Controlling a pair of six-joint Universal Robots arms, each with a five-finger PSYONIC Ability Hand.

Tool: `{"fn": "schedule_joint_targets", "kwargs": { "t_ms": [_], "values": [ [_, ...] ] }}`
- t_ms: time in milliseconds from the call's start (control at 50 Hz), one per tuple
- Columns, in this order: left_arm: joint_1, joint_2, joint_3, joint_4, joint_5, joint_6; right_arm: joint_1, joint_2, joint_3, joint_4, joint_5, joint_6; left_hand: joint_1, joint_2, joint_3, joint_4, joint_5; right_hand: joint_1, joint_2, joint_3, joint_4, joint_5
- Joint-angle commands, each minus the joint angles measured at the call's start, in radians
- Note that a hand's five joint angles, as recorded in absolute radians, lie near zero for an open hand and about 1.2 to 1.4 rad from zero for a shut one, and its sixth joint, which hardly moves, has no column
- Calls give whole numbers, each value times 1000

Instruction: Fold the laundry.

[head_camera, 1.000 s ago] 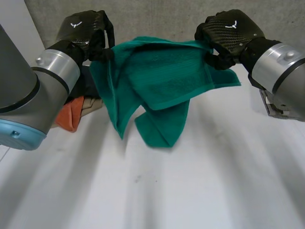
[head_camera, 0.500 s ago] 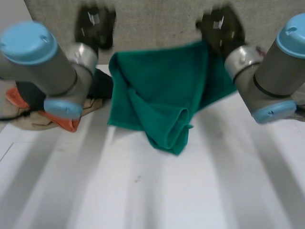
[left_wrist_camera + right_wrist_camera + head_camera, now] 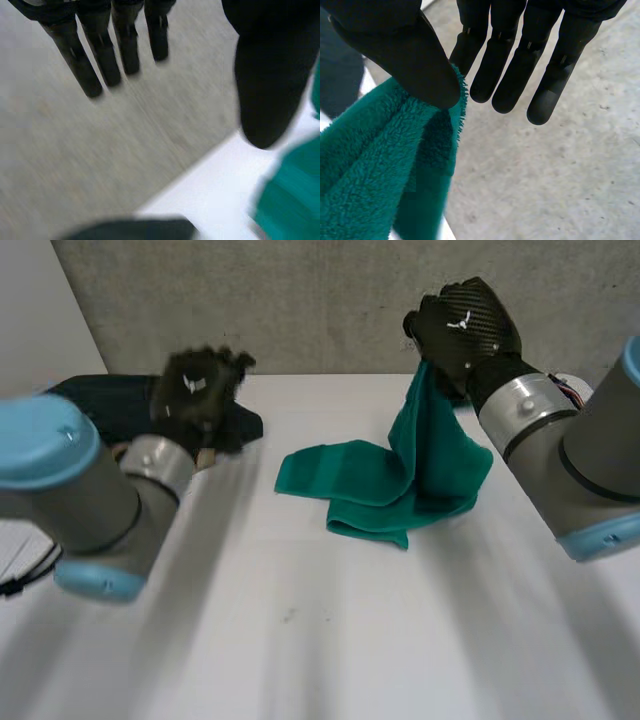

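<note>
We record the right hand (image 3: 462, 328) pinching the upper edge of the teal terry towel (image 3: 430, 460) between thumb and straight fingers. The towel's lower part lies crumpled on the white table (image 3: 330, 640). The left hand (image 3: 198, 390), fingers straight and empty, hovers well apart from the towel, over a dark garment (image 3: 100, 405).

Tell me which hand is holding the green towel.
The right hand: its thumb pinches an edge of the green towel. The left hand is open, fingers straight, holding nothing.
</note>
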State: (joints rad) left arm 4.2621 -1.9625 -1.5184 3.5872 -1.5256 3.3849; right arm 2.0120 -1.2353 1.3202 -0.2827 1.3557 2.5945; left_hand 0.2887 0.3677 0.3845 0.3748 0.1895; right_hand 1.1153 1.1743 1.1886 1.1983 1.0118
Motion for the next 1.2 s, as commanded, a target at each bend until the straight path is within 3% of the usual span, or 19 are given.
{"fn": "schedule_joint_targets", "kwargs": {
  "t_ms": [20, 120, 420, 460, 480, 520, 620, 720, 780, 800, 860, 1060, 1200],
  "values": [
    [-7, -110, 3, -2, 1, -166, 10, -118, 11, 19, -40, 6, -49, -128, -145, -135, -124, 281, 222, 208, 198, 210],
    [-8, -191, 89, -15, 1, -252, 14, -205, 4, 36, -40, 9, -49, -128, -145, -135, -124, 281, 222, 208, 198, 210],
    [-15, -446, 296, -151, 5, -271, 14, -432, -62, 129, -32, 134, 4, -75, -92, -82, -72, 281, 222, 208, 198, 210],
    [-21, -452, 303, -156, 15, -277, 13, -444, -65, 132, -32, 142, 202, 123, 107, 116, 127, 281, 222, 208, 198, 210],
    [-30, -452, 303, -154, 19, -288, 10, -444, -65, 135, -32, 144, 640, 561, 544, 554, 564, 281, 222, 208, 198, 210],
    [-36, -446, 303, -154, 13, -300, 2, -440, -62, 145, -30, 144, 1106, 1027, 1010, 1020, 1030, 281, 222, 208, 198, 210],
    [-21, -337, 270, -162, -7, -348, -12, -418, -49, 184, -30, 138, 1108, 1029, 1012, 1021, 1032, 281, 222, 208, 198, 210],
    [54, -107, 132, -165, 18, -349, -90, -359, -27, 235, -43, 130, 1108, 1029, 1012, 1021, 1032, 281, 222, 208, 198, 210],
    [58, -44, 86, -171, 36, -354, -113, -343, -10, 250, -44, 119, 1108, 1029, 1012, 1021, 1032, 281, 222, 208, 198, 210],
    [53, -4, 51, -177, 59, -355, -116, -342, 0, 254, -49, 110, 977, 898, 881, 891, 902, 281, 222, 208, 198, 210],
    [29, 65, -49, -192, 99, -361, -116, -329, 8, 252, -44, 107, 226, 147, 131, 140, 151, 281, 222, 208, 198, 210],
    [-132, 123, -265, -164, 90, -355, -119, -299, -12, 237, -30, 107, 160, 81, 64, 74, 84, 281, 222, 208, 198, 210],
    [-163, 48, -280, -114, 79, -348, -122, -288, 7, 240, -29, 104, 101, 22, 5, 15, 26, 281, 222, 208, 198, 210]
  ]
}}
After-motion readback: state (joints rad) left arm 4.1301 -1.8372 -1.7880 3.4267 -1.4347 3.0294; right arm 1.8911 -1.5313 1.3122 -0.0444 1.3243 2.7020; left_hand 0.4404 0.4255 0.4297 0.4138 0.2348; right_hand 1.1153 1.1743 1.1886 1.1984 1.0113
